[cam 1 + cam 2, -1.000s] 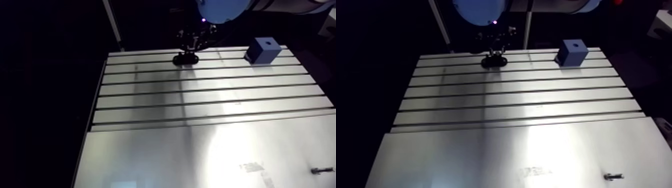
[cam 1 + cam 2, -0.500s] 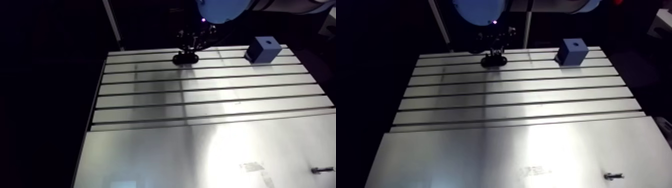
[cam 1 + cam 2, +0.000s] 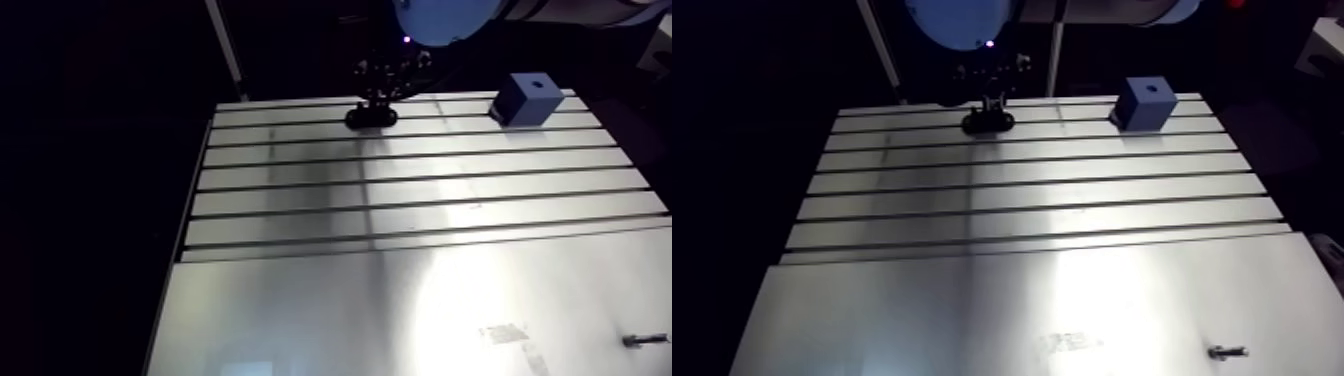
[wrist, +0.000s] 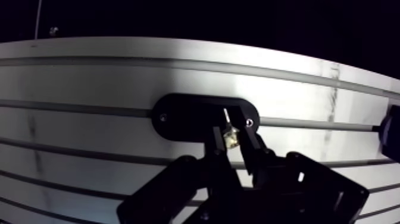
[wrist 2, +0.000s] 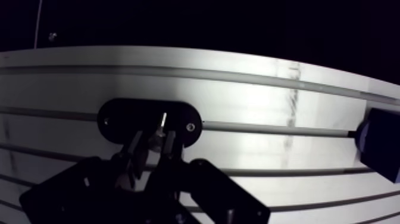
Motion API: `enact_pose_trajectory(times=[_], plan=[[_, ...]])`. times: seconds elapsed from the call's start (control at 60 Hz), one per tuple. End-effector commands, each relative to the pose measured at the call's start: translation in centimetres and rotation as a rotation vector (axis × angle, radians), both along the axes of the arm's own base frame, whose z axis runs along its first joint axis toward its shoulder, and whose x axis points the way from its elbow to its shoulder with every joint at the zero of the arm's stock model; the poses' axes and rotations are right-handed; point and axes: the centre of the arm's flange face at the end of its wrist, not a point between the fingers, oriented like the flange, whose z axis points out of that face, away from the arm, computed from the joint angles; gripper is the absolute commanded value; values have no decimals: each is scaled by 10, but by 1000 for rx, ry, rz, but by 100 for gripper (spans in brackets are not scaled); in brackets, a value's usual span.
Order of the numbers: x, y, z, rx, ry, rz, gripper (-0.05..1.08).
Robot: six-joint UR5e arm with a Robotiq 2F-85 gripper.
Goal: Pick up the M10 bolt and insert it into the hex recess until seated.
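I read the gripper [image 4: 231,134] from the wrist view. Its two fingers [image 4: 251,142] stand close together, pinched on the bolt [image 4: 227,117], and only that small piece fills the narrow gap. A brass-coloured bit sits between the fingertips, and a thin bright sliver of metal pokes out just ahead of them.

Directly under and ahead of the fingers lies the black oval plate [image 4: 184,116], flat on the table [image 3: 400,300] across one of its slots, with a small screw head near each end. The bolt's bright tip sits over the plate, nearer one screw head than the other. I cannot tell whether it touches the plate or hangs just above it.

In the arm view the gripper comes down at the upper middle of the frame, right over that plate. A blue block [image 3: 528,97] with a dark hole in its top face stands at the upper right, well apart from the plate. At the lower right, on the smooth part of the table, lies a small dark bolt-shaped piece [image 3: 640,340], far from the gripper and too small for me to tell more.
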Motion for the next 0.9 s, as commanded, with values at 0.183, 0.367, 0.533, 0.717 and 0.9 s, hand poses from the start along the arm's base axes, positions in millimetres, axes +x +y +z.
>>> enact_pose_trajectory(times=[0.183, 0.367, 0.533, 0.717, 0.9], plan=[[-1, 0, 0, 0, 0, -1, 72], [0, 0, 2, -1, 3, 1, 76], [-4, 0, 11, -4, 19, 2, 80], [-5, 0, 20, -1, 31, 1, 81], [-3, 5, 44, -3, 22, -5, 84]])
